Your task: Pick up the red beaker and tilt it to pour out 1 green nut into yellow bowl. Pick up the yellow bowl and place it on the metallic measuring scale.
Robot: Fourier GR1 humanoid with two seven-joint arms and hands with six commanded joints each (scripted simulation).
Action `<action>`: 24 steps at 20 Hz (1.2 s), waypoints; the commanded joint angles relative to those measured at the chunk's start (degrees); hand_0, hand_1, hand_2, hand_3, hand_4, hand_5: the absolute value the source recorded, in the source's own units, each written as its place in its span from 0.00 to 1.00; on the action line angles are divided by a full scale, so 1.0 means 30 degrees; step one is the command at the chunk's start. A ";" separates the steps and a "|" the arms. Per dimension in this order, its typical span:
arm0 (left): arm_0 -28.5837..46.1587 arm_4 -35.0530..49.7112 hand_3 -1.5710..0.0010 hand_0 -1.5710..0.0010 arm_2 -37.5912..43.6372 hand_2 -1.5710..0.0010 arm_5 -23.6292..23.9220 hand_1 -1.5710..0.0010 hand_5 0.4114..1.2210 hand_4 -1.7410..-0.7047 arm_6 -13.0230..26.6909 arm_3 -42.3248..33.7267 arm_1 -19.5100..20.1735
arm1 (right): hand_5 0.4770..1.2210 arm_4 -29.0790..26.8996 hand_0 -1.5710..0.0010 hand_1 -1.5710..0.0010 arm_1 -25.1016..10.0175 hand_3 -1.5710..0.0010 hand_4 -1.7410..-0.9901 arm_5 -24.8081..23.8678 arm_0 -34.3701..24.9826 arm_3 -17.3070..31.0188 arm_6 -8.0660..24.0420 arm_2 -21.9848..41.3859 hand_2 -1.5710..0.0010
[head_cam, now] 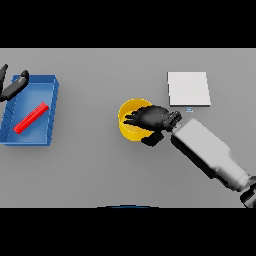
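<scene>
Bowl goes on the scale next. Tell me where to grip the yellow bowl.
Probably take the yellow bowl by its rim on the right, scale-facing side, coming from above. The right hand already hangs over that edge, and the open top leaves the thin wall free to pinch.

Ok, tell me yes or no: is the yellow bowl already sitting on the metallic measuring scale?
No, the round yellow bowl sits on the grey table, left of the flat metallic measuring scale.

Right hand (150, 119) over yellow bowl (128, 131), thumb outside rim; scale (188, 89) near; red beaker (31, 118) lying in blue tray (52, 107).
</scene>
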 commanded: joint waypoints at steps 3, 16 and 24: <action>0.0015 0.0078 1.00 1.00 0.0051 1.00 -0.0088 1.00 0.35 0.99 -0.0089 0.0171 -0.0111 | 0.70 0.0283 0.52 0.56 -0.0281 0.78 0.38 -0.0331 0.0130 0.0078 -0.0668 0.0247 0.70; 0.0085 -0.0058 1.00 1.00 -0.0056 1.00 -0.0212 1.00 0.35 0.99 -0.0252 -0.0015 0.0124 | 0.98 -0.0417 0.03 0.03 -0.0673 0.17 0.02 -0.0693 0.0150 -0.0760 -0.0703 -0.0077 0.16; 0.0201 0.0106 1.00 1.00 -0.0029 1.00 -0.0404 1.00 0.34 0.98 -0.0026 -0.0301 0.0389 | 1.00 -0.1573 0.00 0.01 -0.1748 0.23 0.00 0.0691 -0.0079 -0.2985 0.0374 -0.1984 0.09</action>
